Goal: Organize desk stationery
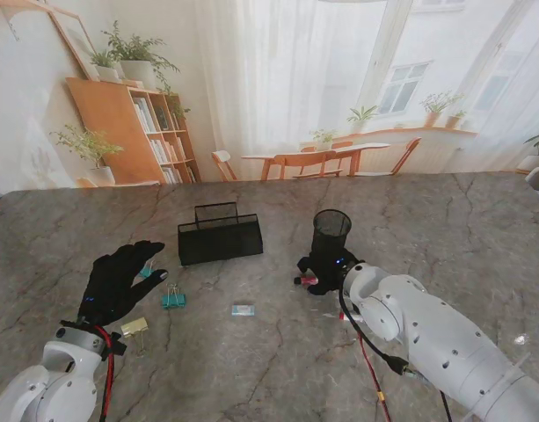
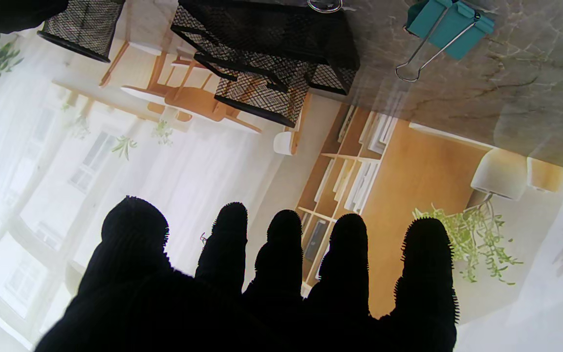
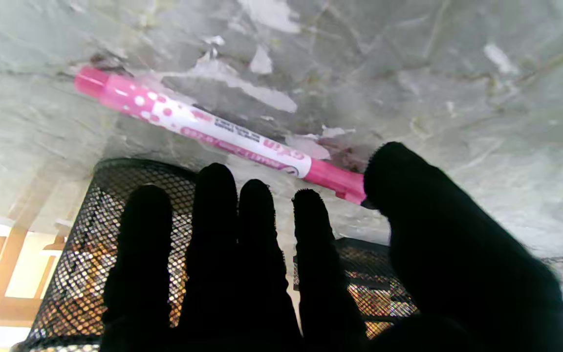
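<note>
Sorting barely begun: yellow clip (image 1: 134, 326), teal clip (image 1: 173, 300), eraser (image 1: 243, 310) loose on counter (image 1: 278, 369). Left robot hand (image 1: 118, 281) spread, empty. Right robot hand (image 1: 326, 268) apart, thumb touching pen (image 3: 223, 137) beside cup (image 1: 331, 230). Tray (image 1: 220, 237) apparently unfilled.

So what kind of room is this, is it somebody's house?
Probably not a real house. It looks like a robot test table with a marble-look top, set before a printed picture of a sunny room. Desk things lie on it: a black mesh pen cup, a mesh tray, a teal binder clip.
</note>
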Available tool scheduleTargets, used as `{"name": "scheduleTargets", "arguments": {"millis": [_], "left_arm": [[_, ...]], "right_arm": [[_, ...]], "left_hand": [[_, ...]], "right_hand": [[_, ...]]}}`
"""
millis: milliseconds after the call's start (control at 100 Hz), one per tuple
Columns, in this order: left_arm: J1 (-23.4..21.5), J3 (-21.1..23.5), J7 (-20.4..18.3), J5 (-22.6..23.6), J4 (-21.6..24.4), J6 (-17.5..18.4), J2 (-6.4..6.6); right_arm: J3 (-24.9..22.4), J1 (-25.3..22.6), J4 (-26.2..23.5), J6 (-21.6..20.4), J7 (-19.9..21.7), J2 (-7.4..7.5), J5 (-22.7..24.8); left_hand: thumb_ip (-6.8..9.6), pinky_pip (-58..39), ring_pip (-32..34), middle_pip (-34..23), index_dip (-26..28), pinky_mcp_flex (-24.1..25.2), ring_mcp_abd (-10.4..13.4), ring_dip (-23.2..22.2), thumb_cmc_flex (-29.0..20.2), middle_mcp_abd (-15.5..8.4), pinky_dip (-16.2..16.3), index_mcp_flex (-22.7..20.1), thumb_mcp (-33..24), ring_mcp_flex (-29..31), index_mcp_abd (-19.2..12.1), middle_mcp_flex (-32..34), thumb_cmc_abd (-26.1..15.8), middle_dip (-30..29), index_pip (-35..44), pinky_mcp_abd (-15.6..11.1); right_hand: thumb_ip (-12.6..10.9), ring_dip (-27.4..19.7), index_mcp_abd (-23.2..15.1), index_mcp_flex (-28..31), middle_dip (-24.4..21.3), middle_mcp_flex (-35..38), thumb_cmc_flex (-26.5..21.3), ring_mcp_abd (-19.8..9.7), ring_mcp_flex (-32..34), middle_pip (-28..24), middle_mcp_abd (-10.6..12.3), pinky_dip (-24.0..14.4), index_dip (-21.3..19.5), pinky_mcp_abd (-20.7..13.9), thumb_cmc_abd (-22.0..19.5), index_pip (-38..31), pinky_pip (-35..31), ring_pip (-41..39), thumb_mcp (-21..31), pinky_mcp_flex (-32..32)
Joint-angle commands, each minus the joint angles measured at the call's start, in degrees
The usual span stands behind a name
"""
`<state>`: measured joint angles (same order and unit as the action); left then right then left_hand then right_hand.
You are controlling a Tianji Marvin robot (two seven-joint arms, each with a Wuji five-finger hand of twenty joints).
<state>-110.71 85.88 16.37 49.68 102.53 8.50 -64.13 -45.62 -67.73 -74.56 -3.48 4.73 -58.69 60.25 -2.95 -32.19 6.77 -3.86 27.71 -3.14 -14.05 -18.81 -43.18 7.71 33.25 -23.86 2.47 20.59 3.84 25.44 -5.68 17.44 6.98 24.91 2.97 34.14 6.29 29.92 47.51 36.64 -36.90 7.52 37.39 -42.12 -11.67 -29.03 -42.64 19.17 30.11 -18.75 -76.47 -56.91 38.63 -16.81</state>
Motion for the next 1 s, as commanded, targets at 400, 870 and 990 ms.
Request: {"name": "scheduleTargets", "arguments": {"millis": [400,870,990], "left_arm": [[-0.26,-0.3,0.03,0.02,0.14,-0.21,-0.02],[-0.9,0.04,0.86,0.51,0.59,-0.44,-0.11],[-1.13,0.18,1.06,0.69,0.71,-0.47,-0.12]], "right_arm": [[4.57,3.6,4.55,-2.33,1.21,0.31,-0.76],[10.17,5.93,8.07,-1.33,1.69,0.75,-1.56],[10.9,6.36,8.83,-1.32,1.14,0.72,-1.8]], "left_hand": [[0.4,-0.67,0.59,0.06,0.44,0.42,0.41,-0.47,0.03,0.04,1.62,-0.08,0.08,1.41,-0.66,0.26,-2.97,0.15,-0.13,0.49],[0.41,-0.72,0.59,0.06,0.43,0.39,0.28,-0.49,0.0,0.09,1.65,-0.1,0.06,1.41,-0.52,0.27,-2.99,0.15,-0.14,0.46],[0.4,-0.7,0.59,0.08,0.41,0.41,0.33,-0.49,0.03,0.03,1.64,-0.04,0.07,1.4,-0.56,0.24,-3.05,0.15,-0.16,0.5]], "right_hand": [[-0.27,-1.02,0.25,4.39,0.99,-0.39,-0.94,0.04,0.19,-5.71,-0.03,-1.26,-7.35,1.17,3.16,-9.01,-2.6,-2.27,4.29,-0.9],[5.86,-1.46,-4.4,4.15,1.36,6.75,-5.9,-1.99,6.41,-12.47,2.73,-1.82,-1.37,1.04,10.53,-35.44,-4.5,-4.59,8.89,-6.96],[6.85,-2.46,-8.1,8.24,0.05,12.65,-6.87,-2.97,10.95,-11.68,4.33,-1.44,5.2,1.0,12.36,-40.56,-5.29,-4.56,8.78,-11.35]]}}
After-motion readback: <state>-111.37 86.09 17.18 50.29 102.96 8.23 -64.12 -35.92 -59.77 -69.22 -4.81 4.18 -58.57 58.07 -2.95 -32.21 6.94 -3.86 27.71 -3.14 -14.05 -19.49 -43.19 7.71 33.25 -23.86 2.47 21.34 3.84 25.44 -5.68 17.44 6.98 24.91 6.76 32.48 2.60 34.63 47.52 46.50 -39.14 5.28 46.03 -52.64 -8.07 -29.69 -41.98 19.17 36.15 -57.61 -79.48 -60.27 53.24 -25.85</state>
